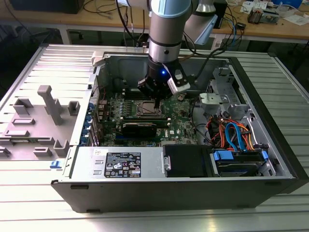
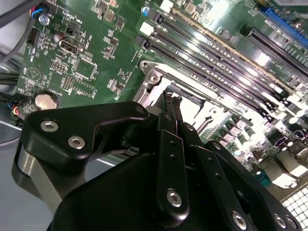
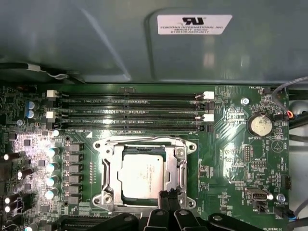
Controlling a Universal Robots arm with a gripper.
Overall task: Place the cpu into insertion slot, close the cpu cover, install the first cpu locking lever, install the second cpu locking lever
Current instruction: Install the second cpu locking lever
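Exterior view. We see an open computer case (image 1: 270, 145) lying on a slatted desk (image 1: 29, 203), its green circuit board (image 1: 181, 121) exposed. The arm reaches down into the middle of the case, and the claw (image 1: 157, 100) hangs directly over the insertion slot (image 1: 149, 109) near the board's centre.

Second wrist view. The claw (image 2: 172, 98) has its two narrow black fingers (image 2: 168, 125) drawn together to a thin tip, with nothing between them. The tip meets the metal rim of the insertion slot (image 2: 159, 79), beside the long black memory slots (image 2: 216, 72).

First wrist view. The cpu (image 3: 143, 174) lies flat in the insertion slot (image 3: 144, 175), its silvery-grey top showing through the window of the cpu cover (image 3: 181, 168), which lies down over it. The claw (image 3: 167, 195) tip rests at the socket's edge nearest the camera; we cannot tell whether a locking lever lies under it.

Handling, in our judgement. The cpu is light, stiff and smooth, and the contact field beneath it is fragile; we would grip it only by opposite edges and keep it level. The cpu cover is thin sheet metal, best pressed on its frame, never through the window.
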